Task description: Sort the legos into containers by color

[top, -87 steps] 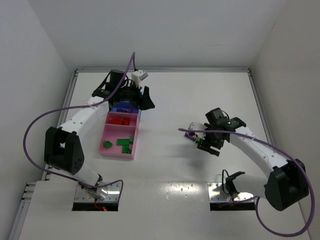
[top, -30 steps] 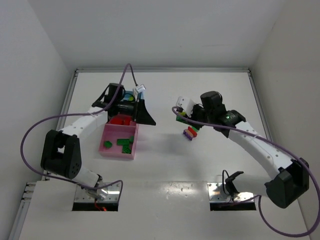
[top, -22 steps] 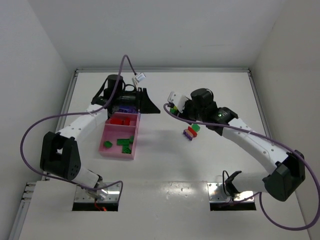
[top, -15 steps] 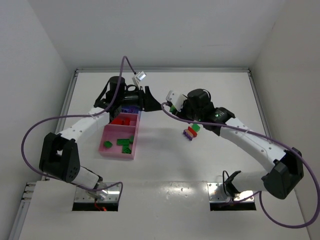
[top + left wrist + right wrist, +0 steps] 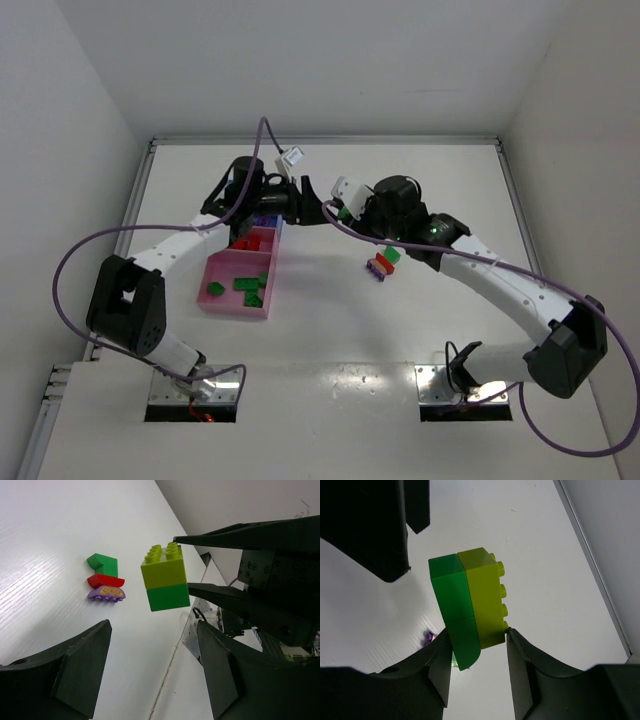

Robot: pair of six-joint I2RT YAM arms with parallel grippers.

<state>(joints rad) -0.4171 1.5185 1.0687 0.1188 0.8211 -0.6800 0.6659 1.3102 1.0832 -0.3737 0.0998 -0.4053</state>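
My right gripper [image 5: 477, 634] is shut on a lime-and-green lego stack [image 5: 467, 600], held in the air above the table. From the left wrist, that stack [image 5: 165, 577] hangs just ahead of my open left gripper [image 5: 154, 630], which has nothing between its fingers. From above, the left gripper [image 5: 312, 198] and right gripper [image 5: 342, 210] nearly meet, right of the containers. A green, red and purple stack [image 5: 380, 263] lies on the table. The pink containers [image 5: 222, 275] hold green legos [image 5: 248, 287] and red legos [image 5: 246, 241]. A blue compartment [image 5: 266, 219] is mostly hidden by my left arm.
Purple cables loop from both arms over the table. White walls close the table at the back and both sides. The arm bases stand at the near edge.
My left gripper has swung right, from above the containers toward the right gripper. The right arm has carried the lime-and-green stack left and up, away from the stack on the table.
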